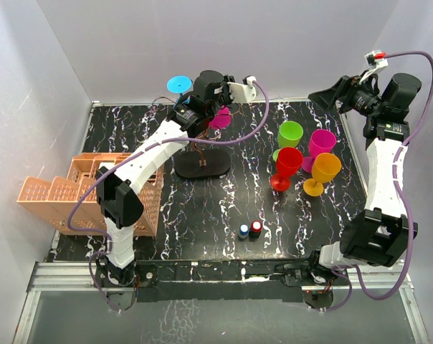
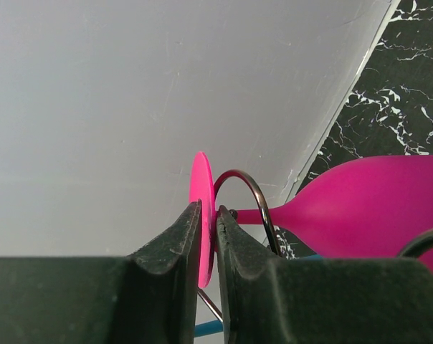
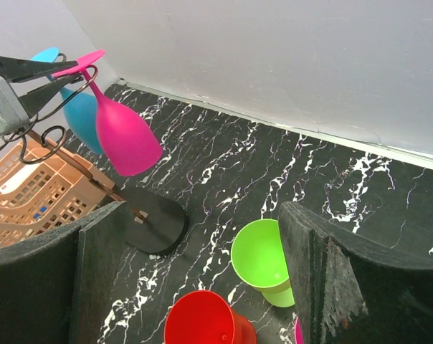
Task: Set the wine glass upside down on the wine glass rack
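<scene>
On the wine glass rack [image 1: 202, 166], at the far middle of the table [image 1: 216, 208], the magenta wine glass [image 3: 123, 136] hangs upside down, its stem in a wire scroll and its bowl tilted. The left hand [image 2: 208, 211] is closed on the edge of its round foot, one finger on each face. A blue glass [image 3: 77, 115] hangs just beside it. An orange crate [image 1: 73, 193] lies to the left. The right hand [image 3: 202, 208] gapes wide and empty, above a green glass [image 3: 263, 261] and a red glass [image 3: 202, 319].
</scene>
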Tool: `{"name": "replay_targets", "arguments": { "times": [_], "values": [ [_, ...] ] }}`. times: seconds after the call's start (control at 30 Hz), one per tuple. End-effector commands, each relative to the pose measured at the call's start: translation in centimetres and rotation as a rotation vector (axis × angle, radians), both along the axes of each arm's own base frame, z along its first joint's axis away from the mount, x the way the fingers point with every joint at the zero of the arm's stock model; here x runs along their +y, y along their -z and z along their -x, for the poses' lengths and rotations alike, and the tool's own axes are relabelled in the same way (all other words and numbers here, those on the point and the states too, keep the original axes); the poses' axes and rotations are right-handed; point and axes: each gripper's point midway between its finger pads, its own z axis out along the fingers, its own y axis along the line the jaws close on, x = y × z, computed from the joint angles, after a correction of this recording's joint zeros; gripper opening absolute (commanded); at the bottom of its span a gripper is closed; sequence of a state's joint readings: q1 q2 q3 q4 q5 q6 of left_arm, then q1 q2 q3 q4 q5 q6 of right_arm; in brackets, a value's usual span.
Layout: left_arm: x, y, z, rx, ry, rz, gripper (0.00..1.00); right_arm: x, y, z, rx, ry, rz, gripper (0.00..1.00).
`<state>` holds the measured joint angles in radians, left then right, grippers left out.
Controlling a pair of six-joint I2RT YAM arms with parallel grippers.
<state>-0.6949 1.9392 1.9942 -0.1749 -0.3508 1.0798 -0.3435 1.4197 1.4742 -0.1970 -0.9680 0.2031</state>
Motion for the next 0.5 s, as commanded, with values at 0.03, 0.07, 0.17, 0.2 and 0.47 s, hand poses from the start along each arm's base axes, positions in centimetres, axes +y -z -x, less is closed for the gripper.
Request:
{"name": "replay_targets", "arguments": {
  "times": [0.03, 0.07, 0.17, 0.2, 0.47],
  "values": [
    [1.78, -4.20, 1.85, -0.048, -0.005, 0.061, 0.15, -0.01, -2.18, 0.75, -0.090, -0.001, 0.025, 0.92],
    [1.84, -4.28, 1.93, -0.048, -0.006, 0.061, 0.16, -0.02, -2.20, 0.75, -0.090, 0.000, 0.024, 0.92],
    [1.93, -4.35, 2.17, -0.046, -0.005, 0.062, 0.17, -0.07, -2.15, 0.73, -0.089, -0.001, 0.024, 0.92],
    [1.94, -4.35, 2.22, -0.044, -0.003, 0.063, 0.17, -0.09, -2.15, 0.70, -0.089, 0.000, 0.023, 0.92],
    [2.08, -4.37, 2.56, -0.041, 0.001, 0.062, 0.25, -0.37, -1.84, 0.50, -0.086, 0.010, 0.026, 0.92]
  ]
}}
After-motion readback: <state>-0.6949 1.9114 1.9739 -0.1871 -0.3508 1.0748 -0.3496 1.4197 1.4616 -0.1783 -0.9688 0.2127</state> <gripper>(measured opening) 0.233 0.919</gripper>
